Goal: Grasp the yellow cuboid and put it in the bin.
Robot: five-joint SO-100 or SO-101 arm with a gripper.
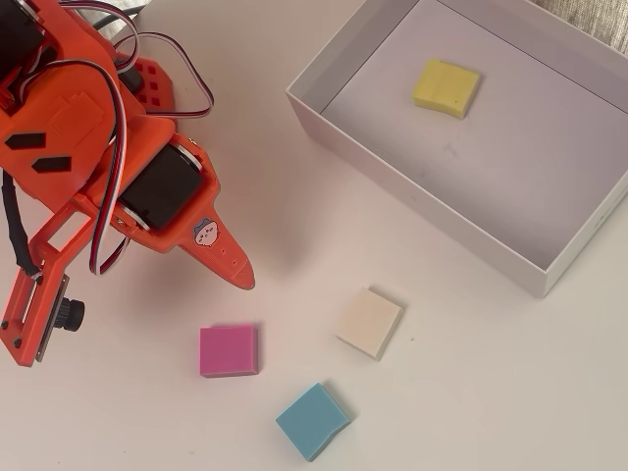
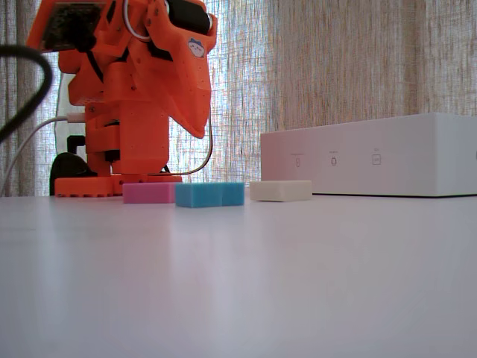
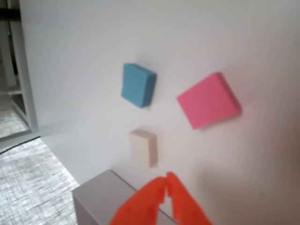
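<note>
Overhead view: bright, even, diffuse illumination; the arm (image 1: 108,177) casts a faint, soft-edged shadow on the table (image 1: 491,392), and the blocks throw only thin shadows. Focus is sharp throughout. Fixed view: strongly backlit through the sheer curtain (image 2: 335,67); the near tabletop is out of focus with a pale sheen. Wrist view: soft overall, with the orange gripper (image 3: 166,180) blurred at the lower edge.

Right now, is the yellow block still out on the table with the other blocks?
No, in the overhead view the yellow cuboid lies inside the bin, apart from the other blocks on the table.
</note>
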